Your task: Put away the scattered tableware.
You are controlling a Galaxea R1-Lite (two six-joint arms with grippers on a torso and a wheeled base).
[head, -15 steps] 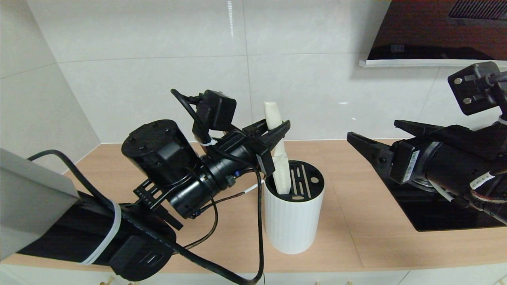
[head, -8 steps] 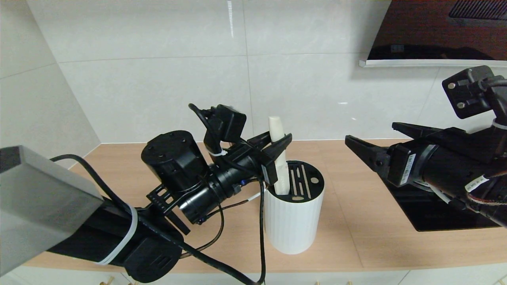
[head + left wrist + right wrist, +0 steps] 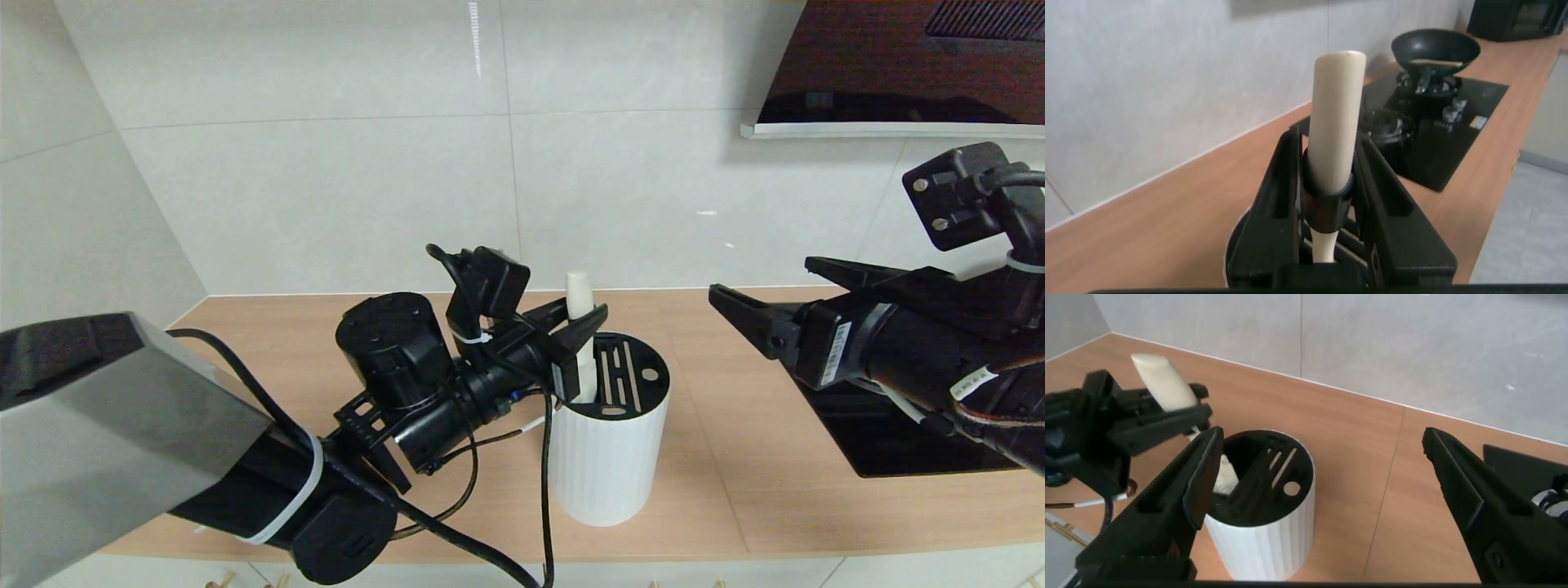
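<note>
Left end effector (image 3: 581, 320) is clamped on a cream-handled utensil (image 3: 578, 287), which stands upright with its lower end down in the black slotted top of the white ribbed holder (image 3: 608, 457) (working end hidden inside). The holder stands on the wooden counter (image 3: 735, 490) near its front edge, about mid-width. Right end effector (image 3: 763, 282) hangs spread wide and empty, right of the holder by the black cooktop (image 3: 898, 441). A frying pan (image 3: 1436, 47) sits on the cooktop.

Wood-grain surface (image 3: 718, 457) runs along a tiled wall.
A white ribbed holder (image 3: 608, 465) stands near the front edge, about midway along; a black cooktop (image 3: 882, 449) sits toward the right end.
</note>
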